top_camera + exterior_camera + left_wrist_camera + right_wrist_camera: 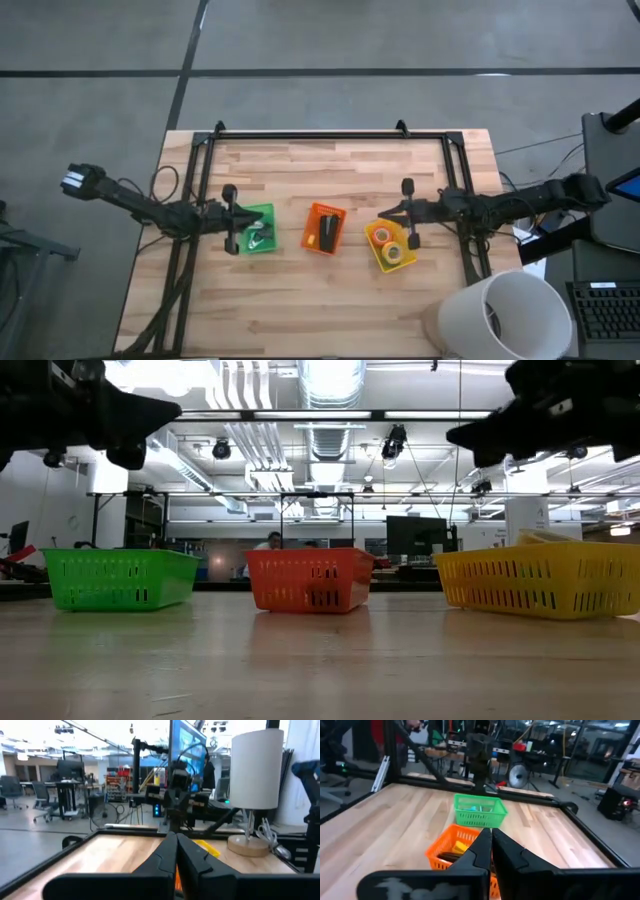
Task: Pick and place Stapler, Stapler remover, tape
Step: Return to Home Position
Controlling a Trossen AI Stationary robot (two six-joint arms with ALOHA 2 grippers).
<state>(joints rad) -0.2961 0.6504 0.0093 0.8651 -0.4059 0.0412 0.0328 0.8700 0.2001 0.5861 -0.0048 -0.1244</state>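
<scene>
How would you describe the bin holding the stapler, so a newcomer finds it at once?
Three bins stand in a row on the wooden table. Take the middle one, the orange bin, holding a black stapler. The green bin and yellow bin flank it.

A pale wooden table (330,300) fills the middle of the high view. It is edged by a black metal frame (310,133) and stands on a grey floor (300,40). At the lower right corner of that view, a white lamp shade (510,315) overlaps the table's edge, with a keyboard (608,305) just beside it. Beyond the table, the low view shows a dark monitor (415,535), ceiling ducts (325,380) and a person (272,542) far off.
</scene>
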